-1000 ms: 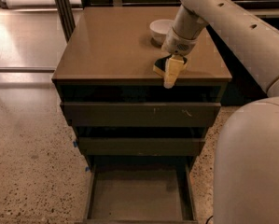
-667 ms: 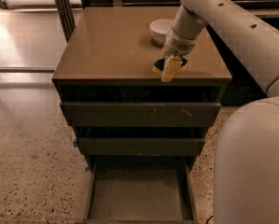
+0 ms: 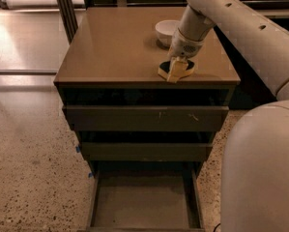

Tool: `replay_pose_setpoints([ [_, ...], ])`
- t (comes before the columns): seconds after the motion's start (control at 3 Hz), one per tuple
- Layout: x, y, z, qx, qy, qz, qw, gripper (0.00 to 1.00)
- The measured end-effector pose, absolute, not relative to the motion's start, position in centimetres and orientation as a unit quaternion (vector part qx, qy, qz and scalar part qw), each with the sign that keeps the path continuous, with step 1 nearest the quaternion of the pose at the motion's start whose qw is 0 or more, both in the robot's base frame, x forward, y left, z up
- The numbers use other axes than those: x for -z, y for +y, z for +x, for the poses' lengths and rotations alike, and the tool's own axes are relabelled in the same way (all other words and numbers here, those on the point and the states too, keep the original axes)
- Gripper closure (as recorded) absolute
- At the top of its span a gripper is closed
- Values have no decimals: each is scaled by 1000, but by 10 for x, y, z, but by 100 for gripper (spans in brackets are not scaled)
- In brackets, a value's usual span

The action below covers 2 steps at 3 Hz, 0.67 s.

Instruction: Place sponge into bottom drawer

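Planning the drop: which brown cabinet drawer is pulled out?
The lowest grey-brown drawer, tray floor exposed; upper two show only fronts. Hand at the yellow-green sponge on top.

The pale cream gripper (image 3: 176, 70) ends the arm, low over the front right part of the flat brown cabinet top (image 3: 115, 47). Directly above the gripper is a short white wrist collar (image 3: 185, 46), and up and to its right runs a thick, smooth off-white tubular arm (image 3: 240, 25) dotted with small dark round holes (image 3: 226, 5). Below and right of the gripper bulges a large, rounded, plain white body shell (image 3: 260, 173).
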State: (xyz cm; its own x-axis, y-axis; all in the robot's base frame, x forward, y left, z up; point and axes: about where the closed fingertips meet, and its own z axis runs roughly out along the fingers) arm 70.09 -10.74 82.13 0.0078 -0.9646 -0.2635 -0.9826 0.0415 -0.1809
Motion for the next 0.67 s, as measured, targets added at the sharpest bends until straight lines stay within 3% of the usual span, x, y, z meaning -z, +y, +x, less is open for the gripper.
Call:
replay_pose_setpoints([
  [0.33, -823, -99, 696, -49, 693, -700, 165, 100],
  [0.67, -838, -96, 664, -74, 686, -703, 176, 100],
])
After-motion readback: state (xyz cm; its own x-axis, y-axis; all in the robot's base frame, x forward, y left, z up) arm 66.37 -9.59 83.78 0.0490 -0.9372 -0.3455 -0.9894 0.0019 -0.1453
